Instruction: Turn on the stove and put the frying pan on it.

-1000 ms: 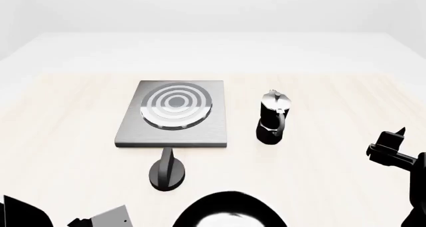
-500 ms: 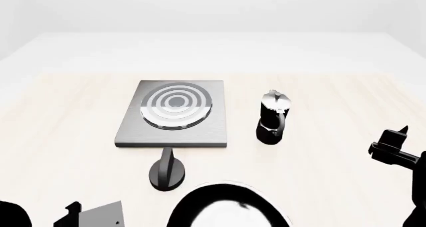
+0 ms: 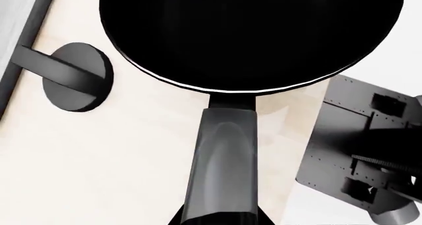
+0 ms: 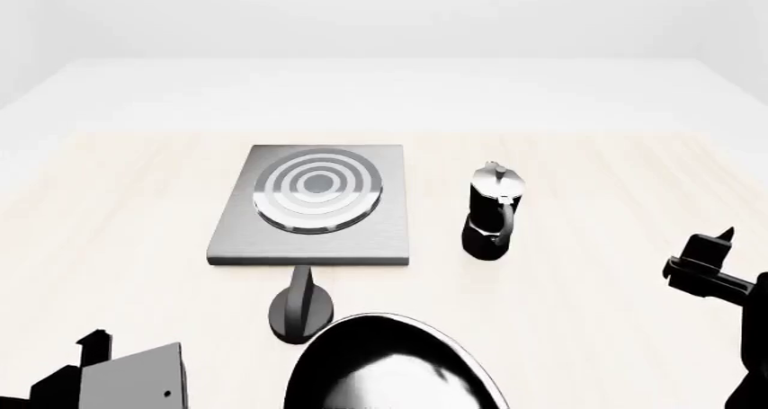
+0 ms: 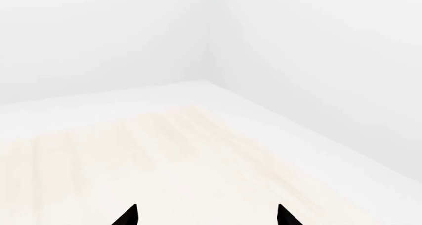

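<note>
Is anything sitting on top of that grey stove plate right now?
No. The stove shows only its bare burner rings. The frying pan is nearer the robot, off the slab; the moka pot stands beside it.

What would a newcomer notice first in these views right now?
The grey stove with bright burner rings sits mid-table, its black knob at the near edge. The frying pan fills the foreground just in front of the knob, and a moka pot stands right of the stove.

place: bare simulated kitchen setup
clues: stove (image 4: 315, 207), frying pan (image 4: 390, 366), moka pot (image 4: 494, 211) on a pale bench (image 4: 600, 247)
surroundings: plain white walls (image 5: 99, 37)
</note>
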Robot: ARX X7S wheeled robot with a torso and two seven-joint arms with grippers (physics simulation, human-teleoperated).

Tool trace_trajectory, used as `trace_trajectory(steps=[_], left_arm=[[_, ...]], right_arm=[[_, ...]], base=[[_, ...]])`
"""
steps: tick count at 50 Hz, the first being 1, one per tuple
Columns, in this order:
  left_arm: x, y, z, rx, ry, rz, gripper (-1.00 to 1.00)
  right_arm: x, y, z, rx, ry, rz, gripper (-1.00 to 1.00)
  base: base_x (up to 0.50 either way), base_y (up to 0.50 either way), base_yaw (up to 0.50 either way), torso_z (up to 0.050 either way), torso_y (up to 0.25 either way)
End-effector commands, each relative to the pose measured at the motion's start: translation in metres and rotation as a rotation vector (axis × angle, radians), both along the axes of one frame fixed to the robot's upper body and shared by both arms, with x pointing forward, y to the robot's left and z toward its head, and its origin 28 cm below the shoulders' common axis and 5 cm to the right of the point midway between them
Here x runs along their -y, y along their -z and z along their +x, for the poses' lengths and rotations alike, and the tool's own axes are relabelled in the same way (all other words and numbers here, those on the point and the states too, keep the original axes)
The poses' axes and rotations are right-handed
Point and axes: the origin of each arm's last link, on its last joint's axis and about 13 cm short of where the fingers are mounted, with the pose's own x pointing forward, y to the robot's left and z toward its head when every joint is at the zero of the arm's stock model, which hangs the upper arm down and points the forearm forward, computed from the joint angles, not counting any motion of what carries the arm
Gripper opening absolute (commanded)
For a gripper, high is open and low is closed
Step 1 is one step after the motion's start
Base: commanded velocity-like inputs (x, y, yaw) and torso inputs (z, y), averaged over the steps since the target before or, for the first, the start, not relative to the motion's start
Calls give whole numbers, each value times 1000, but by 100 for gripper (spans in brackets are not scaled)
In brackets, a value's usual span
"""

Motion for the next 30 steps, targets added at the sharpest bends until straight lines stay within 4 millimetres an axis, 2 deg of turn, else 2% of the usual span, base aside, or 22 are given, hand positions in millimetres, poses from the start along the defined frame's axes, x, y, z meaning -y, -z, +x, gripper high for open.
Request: trace_trajectory(steps=[1, 9, 16, 23, 25, 30], left_arm=[[-5, -26, -3, 132, -78, -28, -100], [-17, -44, 2, 203, -287, -98, -100], [-22, -40, 17, 201, -453, -125, -100], [-22, -38, 40, 204, -514, -248, -100], [-22, -39, 51, 214, -577, -298, -100], [-17, -43, 72, 240, -642, -329, -100]], right_arm=[[0, -1, 0, 0, -1, -1, 100], [-1, -2, 1, 3, -5, -1, 100], [-1, -2, 2, 3, -5, -1, 100], [-1, -1, 2, 0, -6, 1, 100], [-2, -2, 2, 1, -7, -2, 100], [-1, -1, 2, 1, -7, -1, 100]], base=[[0, 0, 0, 0, 0], [0, 0, 0, 0, 1], [0, 0, 0, 0, 1], [0, 0, 0, 0, 0], [0, 0, 0, 0, 5], [0, 0, 0, 0, 0]])
